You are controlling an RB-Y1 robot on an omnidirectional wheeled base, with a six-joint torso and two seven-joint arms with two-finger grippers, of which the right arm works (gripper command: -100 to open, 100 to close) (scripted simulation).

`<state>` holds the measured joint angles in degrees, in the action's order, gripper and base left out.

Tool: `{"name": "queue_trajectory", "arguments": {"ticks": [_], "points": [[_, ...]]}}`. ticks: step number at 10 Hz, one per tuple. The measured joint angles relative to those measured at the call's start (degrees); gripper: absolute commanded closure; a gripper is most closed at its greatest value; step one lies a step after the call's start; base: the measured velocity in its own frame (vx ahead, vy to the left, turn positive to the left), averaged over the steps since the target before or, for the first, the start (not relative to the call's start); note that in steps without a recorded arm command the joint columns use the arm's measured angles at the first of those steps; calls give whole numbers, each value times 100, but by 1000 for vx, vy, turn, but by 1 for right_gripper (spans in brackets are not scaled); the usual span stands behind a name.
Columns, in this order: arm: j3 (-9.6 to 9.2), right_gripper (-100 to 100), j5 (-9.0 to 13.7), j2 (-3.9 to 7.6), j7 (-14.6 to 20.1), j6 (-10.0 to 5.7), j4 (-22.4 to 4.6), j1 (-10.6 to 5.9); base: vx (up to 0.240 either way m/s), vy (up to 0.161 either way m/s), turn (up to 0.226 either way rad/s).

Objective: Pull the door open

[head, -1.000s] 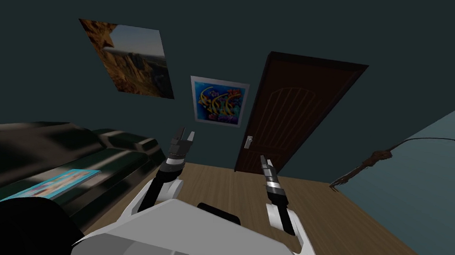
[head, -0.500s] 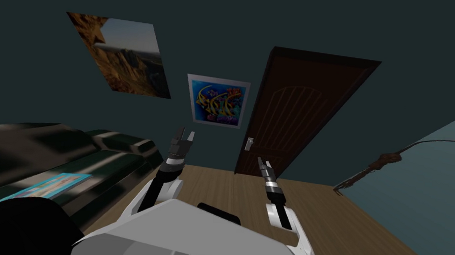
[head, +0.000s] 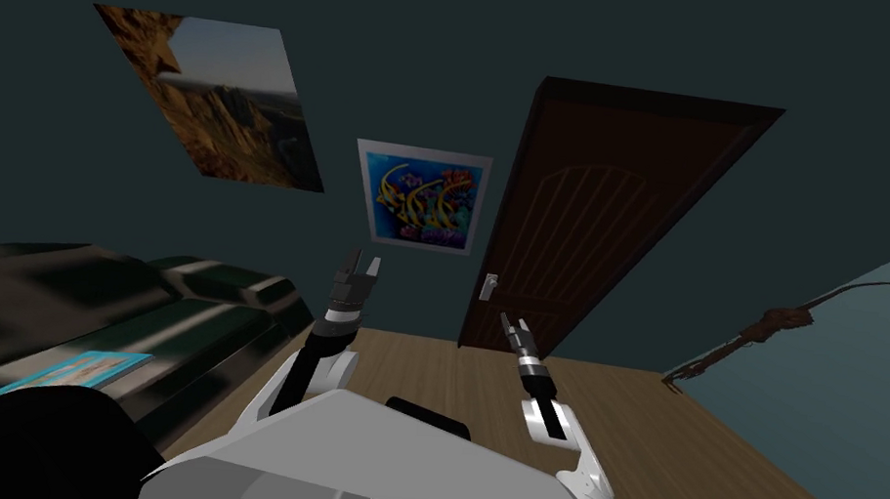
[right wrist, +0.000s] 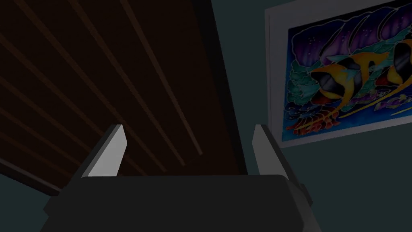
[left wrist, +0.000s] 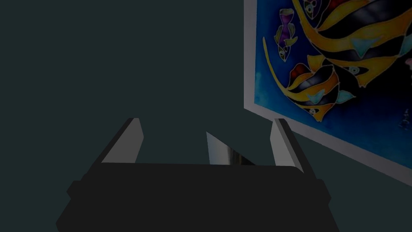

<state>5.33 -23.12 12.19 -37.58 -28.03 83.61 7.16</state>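
Right gripper and left gripper fingers were apart. Right was aimed at door panel, not handle; grasp could miss.

The room is dim, its back wall dark teal; a rocky landscape picture and a white-framed fish picture hang there; a dark sofa stands left; wooden floor; a paler side wall carries a brown branch-like ornament.

Right gripper, jaws apart, facing dark brown door beside fish picture
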Motion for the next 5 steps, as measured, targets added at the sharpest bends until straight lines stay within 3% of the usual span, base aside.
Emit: {"name": "queue_trajectory", "arguments": {"ticks": [5], "points": [[53,-100,-444,190,-454,91,-746,-317,154,-2,6]]}}
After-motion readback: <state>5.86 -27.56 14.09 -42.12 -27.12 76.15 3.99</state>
